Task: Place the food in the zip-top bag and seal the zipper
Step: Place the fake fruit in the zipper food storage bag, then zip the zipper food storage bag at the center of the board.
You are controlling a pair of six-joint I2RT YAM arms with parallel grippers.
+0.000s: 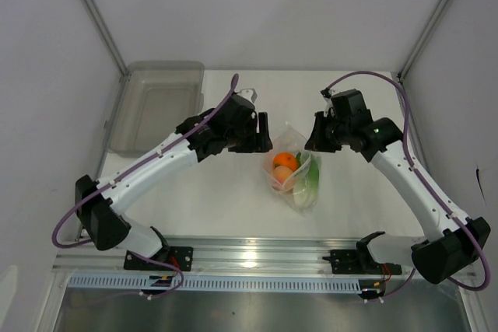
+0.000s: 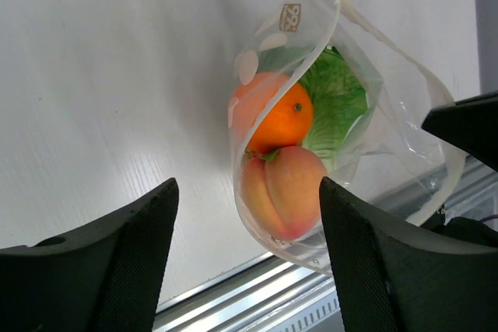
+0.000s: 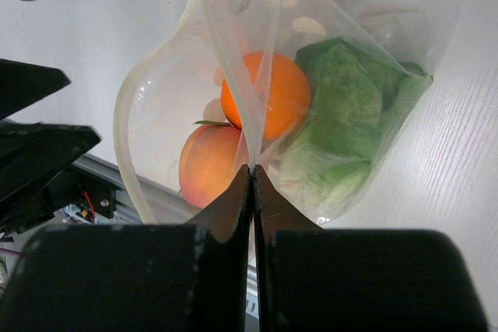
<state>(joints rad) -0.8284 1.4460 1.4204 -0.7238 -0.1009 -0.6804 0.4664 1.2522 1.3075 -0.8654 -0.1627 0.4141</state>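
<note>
Clear crinkly plastic zip-top bag point(image 3: 148, 130) holding round orange fruits point(image 3: 264, 91) and leafy green lettuce point(image 3: 342, 106), right gripper point(image 3: 251, 172) clenched on its rim, left gripper point(image 1: 263, 134) released at nine o'clock, translucent grey rectangular bin point(image 1: 156, 106) at ten o'clock.

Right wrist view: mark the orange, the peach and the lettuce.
Orange point(image 3: 280, 95): right wrist view, centre of skin.
Peach point(image 3: 206, 165): right wrist view, left cheek.
Lettuce point(image 3: 342, 106): right wrist view, upper leaf.

L arm stretched inward from left, L claw point(image 2: 245, 190) jaws wide apart. R arm bent inward opposite, R claw point(image 3: 251, 170) fingers pressed tight together.
</note>
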